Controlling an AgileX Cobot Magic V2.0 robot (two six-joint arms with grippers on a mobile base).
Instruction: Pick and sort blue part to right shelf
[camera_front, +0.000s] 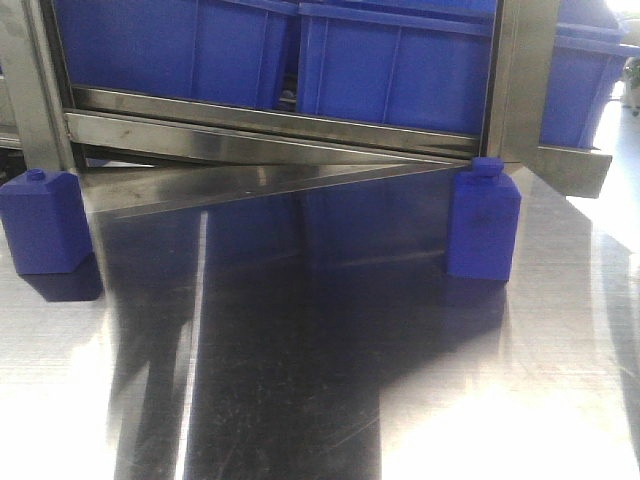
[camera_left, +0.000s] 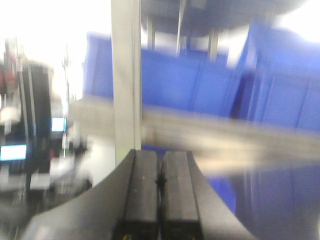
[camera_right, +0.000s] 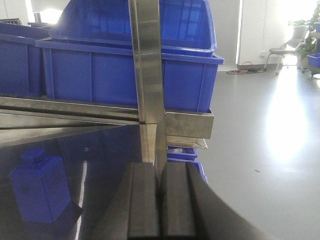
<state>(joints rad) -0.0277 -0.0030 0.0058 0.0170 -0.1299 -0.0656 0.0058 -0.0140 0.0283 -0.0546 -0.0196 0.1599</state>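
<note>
Two blue parts stand upright on the steel tabletop in the front view, one at the left edge and one right of centre, both close to the shelf's front rail. The right wrist view shows a blue part down at the left, well left of my right gripper, which is shut with nothing in it and faces a steel post. My left gripper is also shut and empty, in a blurred view of the rack. Neither gripper appears in the front view.
Large blue bins sit on the shelf behind the rail, with upright posts at its sides. Beyond the right end of the rack lie open floor and a small blue bin lower down.
</note>
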